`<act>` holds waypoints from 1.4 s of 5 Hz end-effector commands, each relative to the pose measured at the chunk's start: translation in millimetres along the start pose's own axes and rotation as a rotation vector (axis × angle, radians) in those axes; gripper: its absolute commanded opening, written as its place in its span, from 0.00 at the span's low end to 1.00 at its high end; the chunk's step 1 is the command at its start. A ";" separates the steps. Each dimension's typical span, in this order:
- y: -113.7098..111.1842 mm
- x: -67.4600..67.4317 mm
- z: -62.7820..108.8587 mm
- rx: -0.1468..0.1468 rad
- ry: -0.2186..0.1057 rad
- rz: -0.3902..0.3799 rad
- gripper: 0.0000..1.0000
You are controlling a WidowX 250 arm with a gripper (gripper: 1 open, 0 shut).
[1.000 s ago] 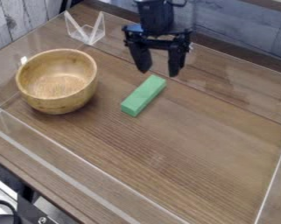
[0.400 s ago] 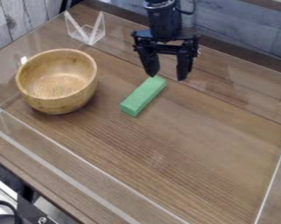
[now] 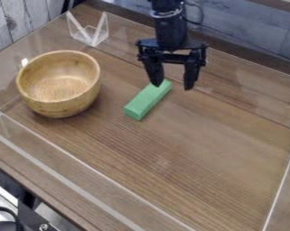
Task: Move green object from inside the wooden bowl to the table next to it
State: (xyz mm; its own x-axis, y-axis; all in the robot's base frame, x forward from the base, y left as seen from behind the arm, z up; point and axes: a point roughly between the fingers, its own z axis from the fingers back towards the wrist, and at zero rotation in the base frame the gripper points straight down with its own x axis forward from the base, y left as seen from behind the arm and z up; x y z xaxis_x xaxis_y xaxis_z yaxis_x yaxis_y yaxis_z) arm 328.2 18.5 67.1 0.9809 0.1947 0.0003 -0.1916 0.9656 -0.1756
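The green object (image 3: 148, 98) lay flat on the table (image 3: 195, 171), not in the wooden bowl (image 3: 59, 83); the bowl sat apart from it at about nine o'clock and its pale inside looked empty. The block's long axis ran on a diagonal, from roughly seven o'clock at its near end to one o'clock at its far end. The gripper (image 3: 173, 83) hung pointing down just past that far end, at about one o'clock from the block's middle, with its jaws spread wide and nothing between them. One fingertip appeared to stand close beside or just over the block's upper end, though whether it touched could not be told from this view. Judged from how things lay, the block was already on the table next to the bowl, but the task was not yet done. The coming grasp would turn on setting the jaws across the block's short width, square to that diagonal.
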 end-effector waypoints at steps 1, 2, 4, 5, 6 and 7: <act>0.5 -1.2 3.7 0.012 -0.029 0.023 1.00; 3.4 -5.3 -0.8 0.021 -0.010 0.002 1.00; 0.7 -5.7 -15.6 0.037 0.021 -0.010 1.00; -3.9 -1.1 -23.6 0.042 0.022 0.002 1.00; -10.5 3.8 -32.9 0.046 0.024 0.011 0.00; -12.8 1.1 -35.2 0.042 0.017 0.066 0.00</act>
State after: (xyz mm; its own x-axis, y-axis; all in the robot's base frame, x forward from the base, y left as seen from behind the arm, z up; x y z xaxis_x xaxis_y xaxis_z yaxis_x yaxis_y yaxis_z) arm 326.0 2.8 20.0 0.9628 0.2596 -0.0752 -0.2674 0.9555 -0.1249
